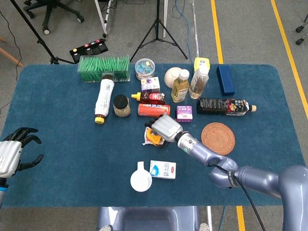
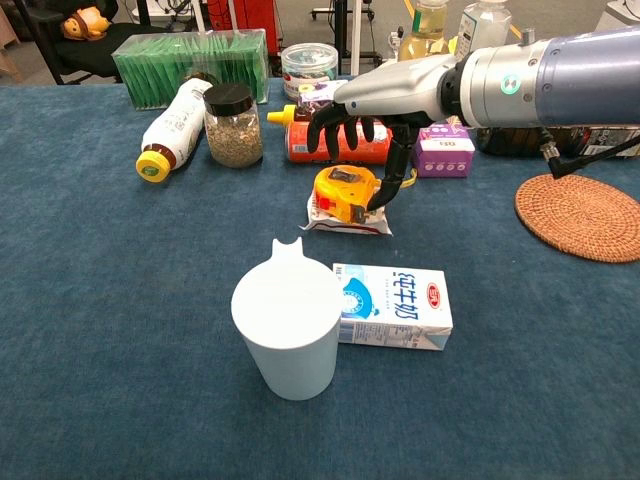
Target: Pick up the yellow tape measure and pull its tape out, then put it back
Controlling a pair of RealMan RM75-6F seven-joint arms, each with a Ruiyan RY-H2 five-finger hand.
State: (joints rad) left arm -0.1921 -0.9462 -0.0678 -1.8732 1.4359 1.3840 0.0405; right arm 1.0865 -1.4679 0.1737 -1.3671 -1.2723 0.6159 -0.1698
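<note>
The yellow tape measure (image 2: 342, 193) (image 1: 153, 136) lies on a white snack packet (image 2: 345, 219) near the table's middle. My right hand (image 2: 362, 118) (image 1: 166, 127) hovers over it from the right with fingers arched and spread. Its thumb reaches down beside the tape measure's right side; whether it touches is unclear. The other fingertips hang a little above the case, and nothing is held. My left hand (image 1: 14, 153) shows only in the head view, at the table's left edge, fingers apart and empty.
A white cup (image 2: 287, 330) and a milk carton (image 2: 395, 305) stand in front of the tape measure. A red can (image 2: 312, 150), a purple box (image 2: 445, 155) and a jar (image 2: 233, 125) sit behind it. A woven coaster (image 2: 585, 215) lies to the right.
</note>
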